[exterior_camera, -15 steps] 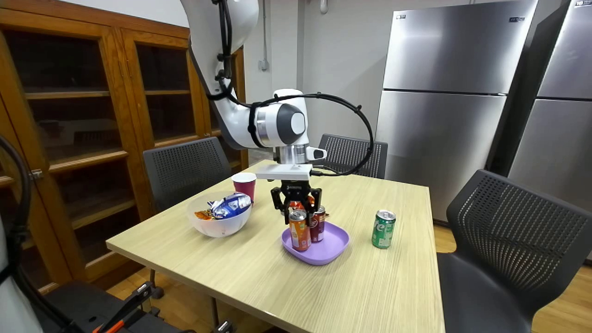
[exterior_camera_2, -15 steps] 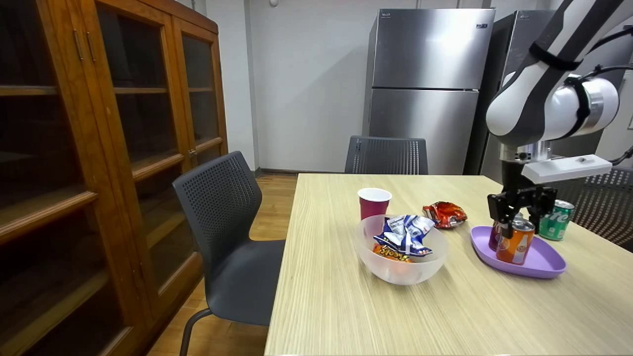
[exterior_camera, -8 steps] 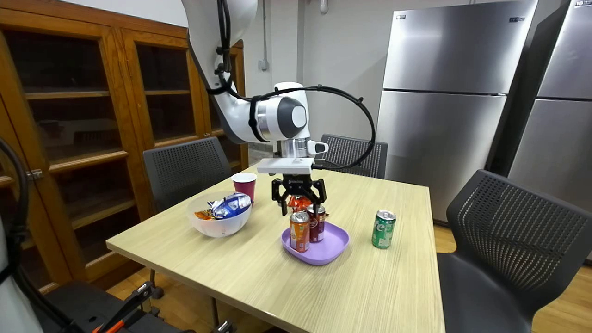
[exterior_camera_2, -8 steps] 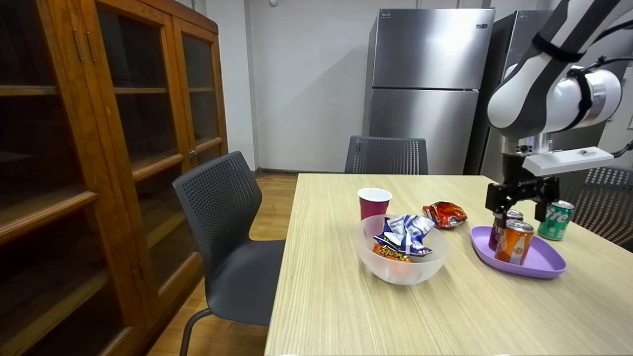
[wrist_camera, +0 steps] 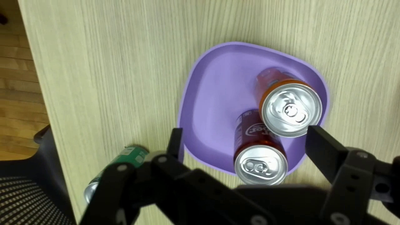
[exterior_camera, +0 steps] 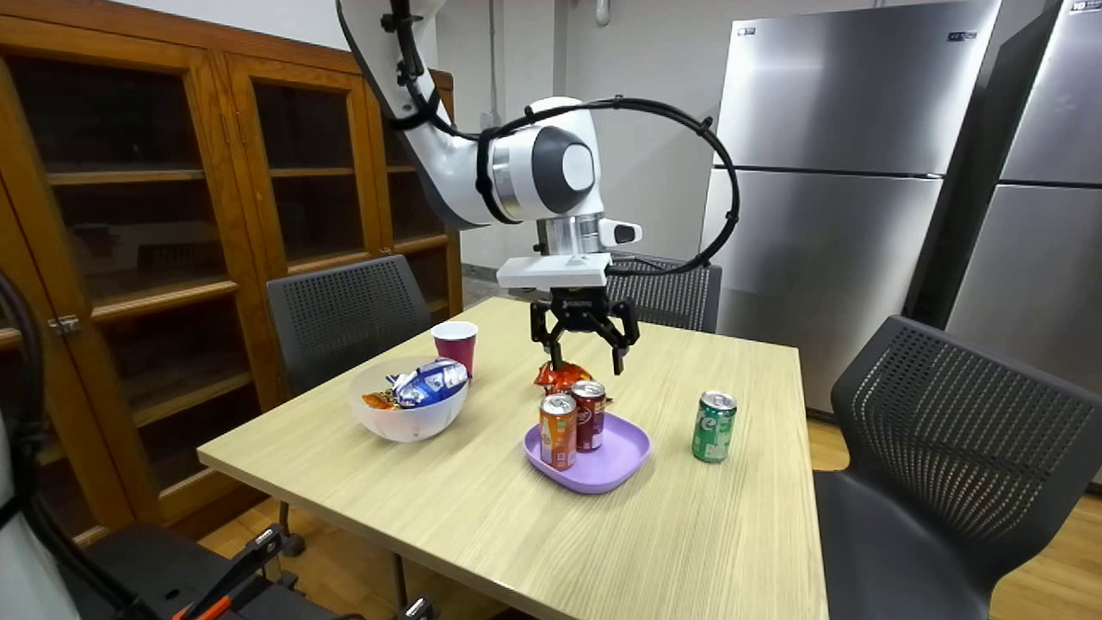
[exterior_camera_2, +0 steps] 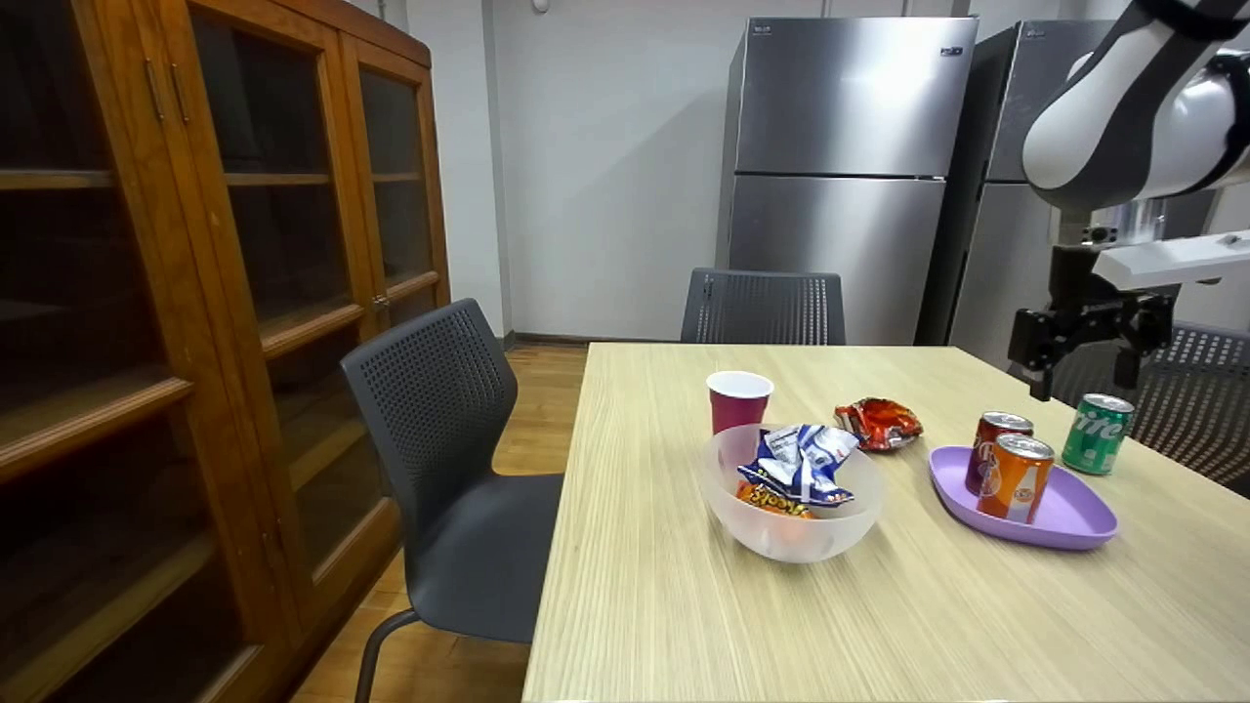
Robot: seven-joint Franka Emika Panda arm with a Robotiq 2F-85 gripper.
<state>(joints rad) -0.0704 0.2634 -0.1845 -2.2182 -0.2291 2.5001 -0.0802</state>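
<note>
"Steel refrigerators [exterior_camera: 839, 129] stand behind the table [exterior_camera: 706, 542]; what's on the purple plate [exterior_camera: 624, 452]?"
"An orange can [exterior_camera: 558, 443] near its edge, a dark-red can [exterior_camera: 592, 420] just beside (green can [exterior_camera: 714, 430] near the table's edge)."
"And the gripper [exterior_camera: 587, 365]?"
"Spread wide, holding nothing."

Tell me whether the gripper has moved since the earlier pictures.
Yes: in an exterior view the gripper has moved up and to the picture's right, judged against the purple plate, which has stayed put.

In an exterior view, the desk [exterior_camera: 706, 534] carried a plate [exterior_camera: 616, 452] and, around it, a green can [exterior_camera: 715, 428] toward three o'clock, bowl [exterior_camera: 413, 424] nine, cup [exterior_camera: 456, 349] ten, packet [exterior_camera: 557, 380] twelve.
</note>
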